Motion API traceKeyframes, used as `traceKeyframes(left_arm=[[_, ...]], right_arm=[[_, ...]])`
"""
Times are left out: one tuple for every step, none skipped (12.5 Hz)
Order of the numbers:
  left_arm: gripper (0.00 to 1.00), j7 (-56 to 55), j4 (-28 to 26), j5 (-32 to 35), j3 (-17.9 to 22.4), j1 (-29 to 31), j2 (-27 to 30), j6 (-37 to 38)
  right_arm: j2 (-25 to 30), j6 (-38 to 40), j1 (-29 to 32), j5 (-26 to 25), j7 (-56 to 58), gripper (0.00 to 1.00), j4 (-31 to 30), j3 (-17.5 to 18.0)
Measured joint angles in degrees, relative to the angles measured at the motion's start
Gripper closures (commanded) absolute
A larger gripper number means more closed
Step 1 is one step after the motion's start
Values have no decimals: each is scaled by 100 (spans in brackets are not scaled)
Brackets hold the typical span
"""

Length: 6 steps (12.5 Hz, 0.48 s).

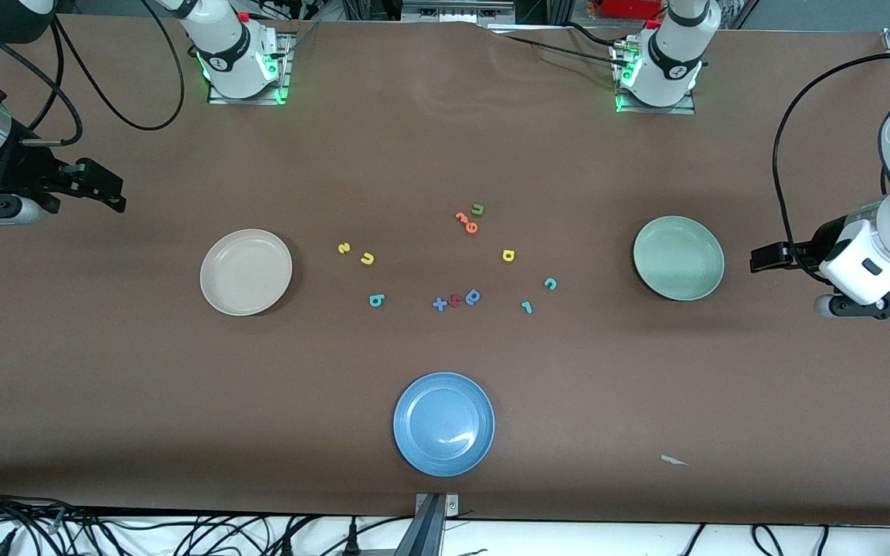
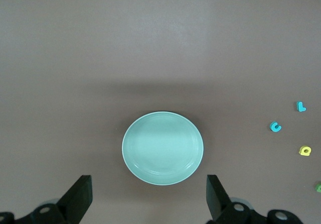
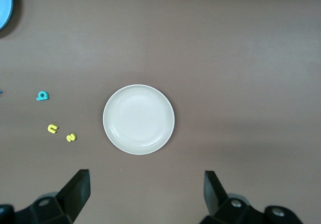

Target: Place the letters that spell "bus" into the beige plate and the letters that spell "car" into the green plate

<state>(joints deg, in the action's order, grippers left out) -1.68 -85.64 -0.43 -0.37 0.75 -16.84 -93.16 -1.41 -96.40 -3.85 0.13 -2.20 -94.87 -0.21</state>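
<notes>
brown table (image 1: 445,154) — letters (image 1: 368,259) between open tools

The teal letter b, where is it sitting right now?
In the front view the teal b lies on the table between the beige plate and the blue x, nearer the camera than the yellow u.

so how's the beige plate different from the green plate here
Colour: the beige plate is cream, the green plate pale sage. Place: the beige plate lies toward the right arm's end of the table, the green plate toward the left arm's end. Neighbours: the yellow s lies nearest the beige plate, the teal c nearest the green plate. Both are round, shallow, plain, similar in size, holding nothing.
</notes>
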Motion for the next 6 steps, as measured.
traceKeyframes(left_arm=[[0, 0, -1, 0, 0, 0, 0, 5], [0, 0, -1, 0, 0, 0, 0, 9], [0, 0, -1, 0, 0, 0, 0, 14], [0, 0, -2, 0, 0, 0, 0, 16], [0, 0, -2, 0, 0, 0, 0, 17], [0, 0, -3, 0, 0, 0, 0, 17]], right_arm=[[0, 0, 0, 0, 0, 0, -37, 1], [0, 0, 0, 0, 0, 0, -66, 1], [0, 0, 0, 0, 0, 0, -91, 0], [0, 0, 0, 0, 0, 0, -120, 0], [0, 0, 0, -1, 0, 0, -140, 1], [0, 0, 0, -1, 0, 0, -145, 5]])
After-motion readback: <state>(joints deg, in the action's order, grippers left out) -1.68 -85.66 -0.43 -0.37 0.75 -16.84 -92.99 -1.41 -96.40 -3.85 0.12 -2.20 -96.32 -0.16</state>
